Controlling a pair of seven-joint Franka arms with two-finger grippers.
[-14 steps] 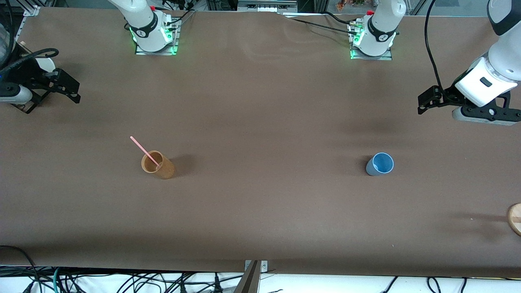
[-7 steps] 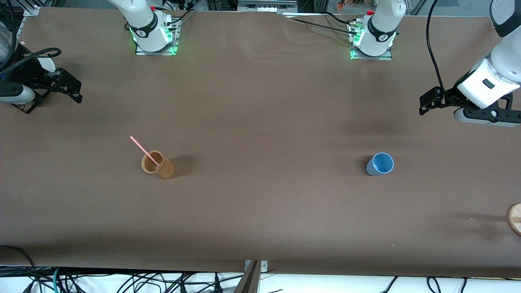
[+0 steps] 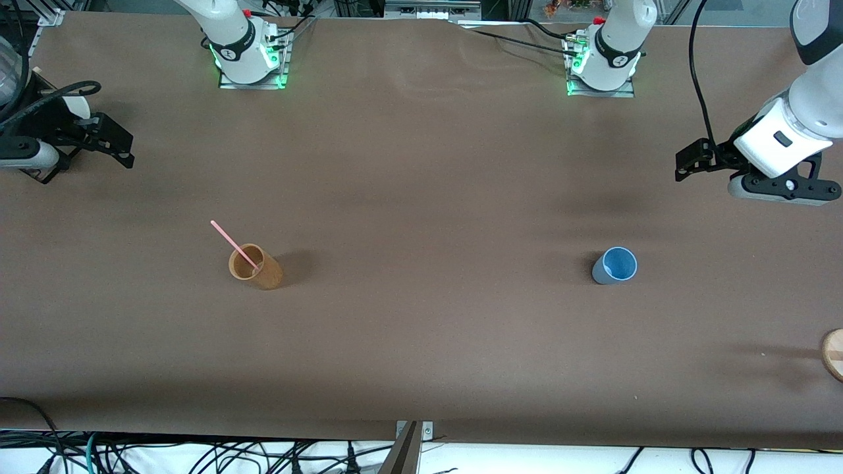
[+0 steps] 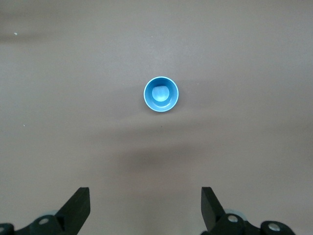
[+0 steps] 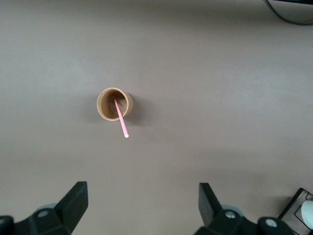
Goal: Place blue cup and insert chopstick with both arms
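Here the right hand (image 3: 122, 150) hangs wide and empty over the desk's (image 3: 421, 197) right-arm end, well apart from the chopstick (image 3: 234, 245) leaning in the orange-brown cup (image 3: 255, 266). The blue cup (image 3: 615, 265) stands upright near the left arm's end, the left hand (image 3: 685, 168) wide, empty, high above the desk well apart from it.

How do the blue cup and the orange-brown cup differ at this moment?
The blue cup is empty; the orange-brown cup holds the leaning pink chopstick. The blue cup stands toward the left arm's end of the table, the orange-brown cup toward the right arm's end. Both stand upright, untouched.
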